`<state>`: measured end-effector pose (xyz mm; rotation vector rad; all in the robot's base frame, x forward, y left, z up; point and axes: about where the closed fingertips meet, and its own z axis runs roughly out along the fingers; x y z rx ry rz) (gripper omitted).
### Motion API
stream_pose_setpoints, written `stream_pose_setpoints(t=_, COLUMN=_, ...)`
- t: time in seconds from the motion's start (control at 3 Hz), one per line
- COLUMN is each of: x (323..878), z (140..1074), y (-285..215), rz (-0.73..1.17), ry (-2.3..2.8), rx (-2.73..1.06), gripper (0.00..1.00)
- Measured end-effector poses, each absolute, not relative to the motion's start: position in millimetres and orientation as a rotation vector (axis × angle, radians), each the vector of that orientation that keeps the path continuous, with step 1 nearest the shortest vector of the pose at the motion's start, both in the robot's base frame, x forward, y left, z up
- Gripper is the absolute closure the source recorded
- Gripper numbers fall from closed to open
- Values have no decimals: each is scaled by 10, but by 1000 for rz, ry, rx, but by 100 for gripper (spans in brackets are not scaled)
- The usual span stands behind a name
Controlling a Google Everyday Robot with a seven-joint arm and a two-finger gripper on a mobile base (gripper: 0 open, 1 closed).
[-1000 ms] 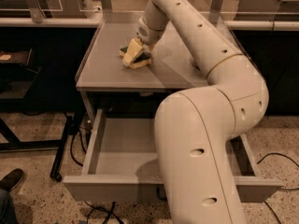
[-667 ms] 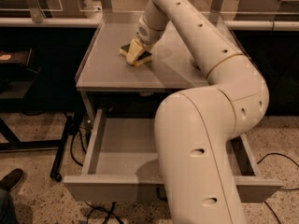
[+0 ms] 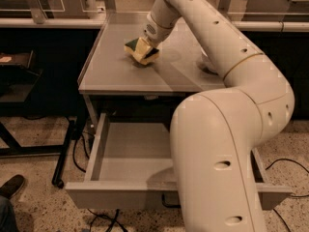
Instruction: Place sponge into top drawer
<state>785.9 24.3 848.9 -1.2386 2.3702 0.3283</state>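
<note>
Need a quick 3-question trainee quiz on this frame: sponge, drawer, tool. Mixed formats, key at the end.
1. True or false: the top drawer is shut.
2. Where is the sponge? A) inside the drawer B) at the tabletop, right at the tool C) on the floor
3. Fill in: the sponge's scrub side is dark ___.

Key: 1 false, it is pulled open and the part in view holds nothing; 2 B; 3 green.

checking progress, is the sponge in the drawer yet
No, the sponge is up at the table surface, right at the gripper, while the open drawer sits lower down in front.
</note>
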Motion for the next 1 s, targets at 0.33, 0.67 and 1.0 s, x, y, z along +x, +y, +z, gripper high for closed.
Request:
stream_pose_setpoints(t=0.33, x=7662, z=8741, y=154, rz=381, ry=2227, rx=-1291, gripper=100)
stream_pose_setpoints(t=0.67, x=7603, z=8691, y=157, rz=391, ry=2198, rx=-1327, gripper=100)
stream_pose_setpoints(t=1.0, x=7614, z=8682, y=167, rz=390, ry=2205, rx=-1322, gripper=100)
